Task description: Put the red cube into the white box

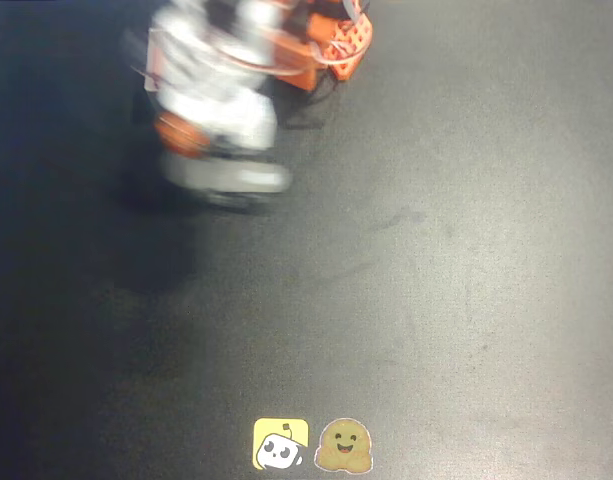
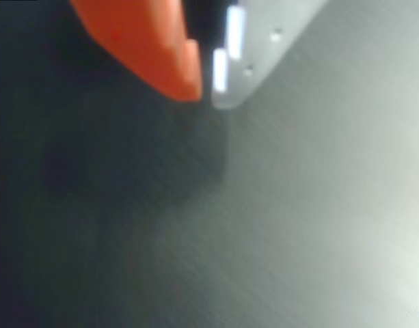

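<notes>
- You are working over a dark, matte black table (image 1: 456, 250) that fills the overhead view edge to edge; faint smudges and scuffs mark it near the middle.
- Two small stickers sit at the bottom edge of that view, side by side and almost touching: a yellow sticker (image 1: 281, 444) with a white cartoon figure, and to its right a brown smiling blob sticker (image 1: 344, 446).
- Your arm (image 1: 221, 95) is a white and orange blur in the upper left of the overhead view, with its shadow pooled below it.
- In the wrist view, the gripper (image 2: 206, 85) shows an orange finger and a pale grey finger with tips nearly together, nothing visible between them.
- Below the tips you see only streaked grey surface, brighter towards the right.
- You have neither the red cube nor the white box anywhere to be made out here.
</notes>
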Robot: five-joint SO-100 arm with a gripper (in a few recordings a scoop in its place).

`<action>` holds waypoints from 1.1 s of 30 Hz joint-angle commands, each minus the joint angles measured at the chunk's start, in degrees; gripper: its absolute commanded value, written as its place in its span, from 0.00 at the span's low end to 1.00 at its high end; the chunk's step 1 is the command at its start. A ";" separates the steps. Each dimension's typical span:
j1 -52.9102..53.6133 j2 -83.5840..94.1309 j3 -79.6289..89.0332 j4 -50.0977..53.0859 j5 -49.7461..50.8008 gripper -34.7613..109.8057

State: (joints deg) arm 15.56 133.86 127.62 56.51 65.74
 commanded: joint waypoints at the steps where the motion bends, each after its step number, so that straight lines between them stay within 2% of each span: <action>1: -6.94 9.32 10.11 -7.47 3.34 0.24; 4: -9.58 22.50 21.97 -10.37 3.87 0.24; 11: -10.02 49.13 34.89 1.67 3.34 0.24; 18: -10.63 49.22 40.78 3.08 5.98 0.24; 21: -10.46 49.31 41.66 7.21 7.29 0.24; 25: -9.40 49.31 41.66 18.37 8.53 0.24; 33: -9.23 49.22 41.66 18.63 7.73 0.24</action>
State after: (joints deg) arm 6.33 182.81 169.63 74.97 73.83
